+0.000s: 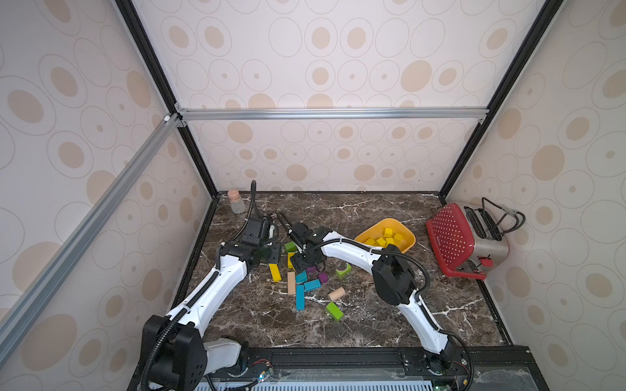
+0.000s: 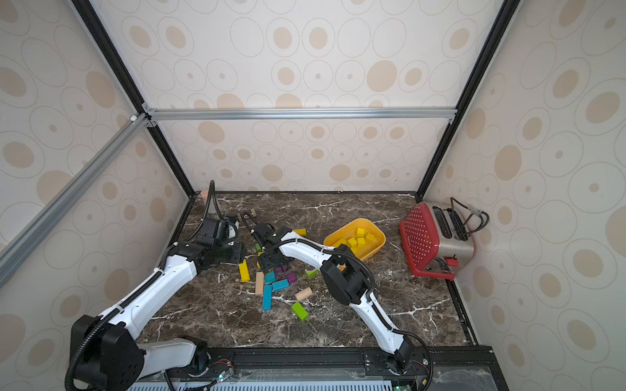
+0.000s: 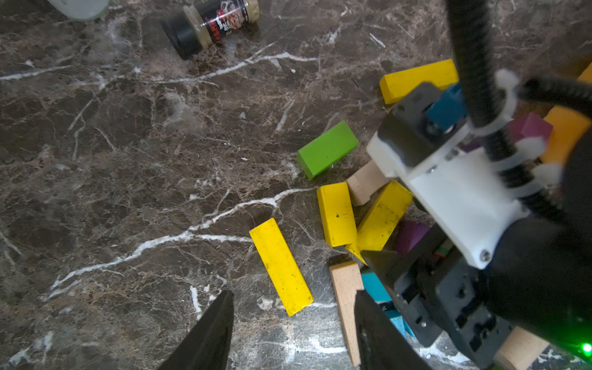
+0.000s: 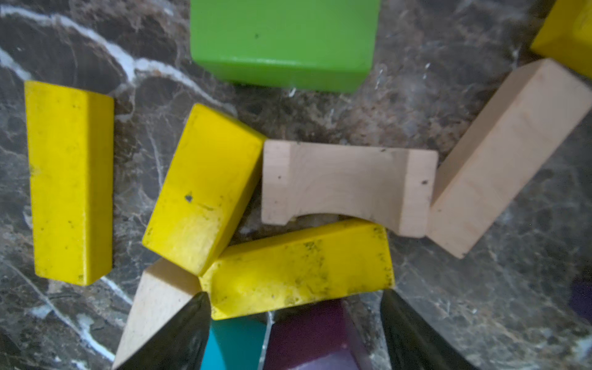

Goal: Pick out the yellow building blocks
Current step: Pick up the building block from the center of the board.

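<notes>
Nearest the robot's base, a lime-green block (image 1: 334,310) lies alone on the worktop (image 1: 366,325). A bare wooden cylinder (image 1: 337,293) and some teal blocks (image 1: 300,296) lie just beyond it.

Mid worktop, mixed pile:
- Left tool (image 3: 293,333): fingers apart with nothing between them, hanging over bare worktop. A lone yellow bar (image 3: 281,266) lies flat just ahead of it, apart from the rest of the pile.
- Right tool (image 4: 293,320): fingers spread wide and gripping nothing, low over the pile. A teal piece (image 4: 234,342) and a purple piece (image 4: 310,336) show between the fingers.
- Just ahead of the right tool's tips a scuffed yellow bar (image 4: 298,269) lies crosswise. It meets a second yellow bar (image 4: 201,189) at one corner.
- The second bar touches the end of a bare wooden arch (image 4: 349,185). A green block (image 4: 282,41) sits past these.

Farther out, a far yellow bar (image 2: 299,232) lies beyond the right arm's wrist. To the right of the pile, an orange-yellow bowl (image 1: 408,247) holds several yellow cubes (image 1: 388,232).

Farthest back, a toaster (image 1: 450,240) with a red side stands by the right wall. A small corked bottle (image 1: 236,203) stands in the far left corner. A dark-labelled jar (image 3: 208,25) lies on its side near it.
</notes>
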Motion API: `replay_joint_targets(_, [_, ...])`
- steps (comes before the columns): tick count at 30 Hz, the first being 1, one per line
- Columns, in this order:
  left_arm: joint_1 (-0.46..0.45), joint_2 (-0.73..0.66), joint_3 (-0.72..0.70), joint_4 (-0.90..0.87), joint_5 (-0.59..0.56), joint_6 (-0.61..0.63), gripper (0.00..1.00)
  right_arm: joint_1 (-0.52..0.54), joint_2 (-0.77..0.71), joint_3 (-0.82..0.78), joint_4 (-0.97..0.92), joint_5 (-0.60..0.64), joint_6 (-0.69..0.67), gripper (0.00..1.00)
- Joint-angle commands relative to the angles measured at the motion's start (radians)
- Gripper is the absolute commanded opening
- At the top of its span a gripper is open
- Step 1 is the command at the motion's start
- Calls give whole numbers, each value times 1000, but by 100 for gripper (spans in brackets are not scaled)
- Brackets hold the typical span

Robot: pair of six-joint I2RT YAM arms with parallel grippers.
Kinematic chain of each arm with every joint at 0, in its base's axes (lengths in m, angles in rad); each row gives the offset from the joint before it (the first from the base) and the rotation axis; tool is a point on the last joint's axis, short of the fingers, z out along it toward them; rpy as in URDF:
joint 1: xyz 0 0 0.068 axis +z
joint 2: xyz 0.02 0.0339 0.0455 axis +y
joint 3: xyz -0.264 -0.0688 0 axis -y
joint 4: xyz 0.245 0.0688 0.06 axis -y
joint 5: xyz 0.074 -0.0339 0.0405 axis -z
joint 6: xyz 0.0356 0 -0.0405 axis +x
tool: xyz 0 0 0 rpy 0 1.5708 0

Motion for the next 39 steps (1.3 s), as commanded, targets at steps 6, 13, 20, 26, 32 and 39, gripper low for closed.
replay_joint_targets(6, [15,-17,8,0,-6,19,60,7,77,89,-106,59,-106,100])
replay_joint_targets(13, [18,-20,8,2,0,20,60,8,106,108,-114,87,-207,100])
replay_joint_targets(20, [22,-15,9,5,11,18,60,8,119,118,-110,87,-301,100])
replay_joint_targets(26, [26,-11,9,5,18,17,60,6,119,115,-90,57,-366,100])
replay_joint_targets(32, [29,-12,10,3,20,16,60,4,130,119,-88,34,-369,95])
replay_joint_targets(39, [28,-7,11,6,28,15,60,4,98,97,-97,61,-325,78])
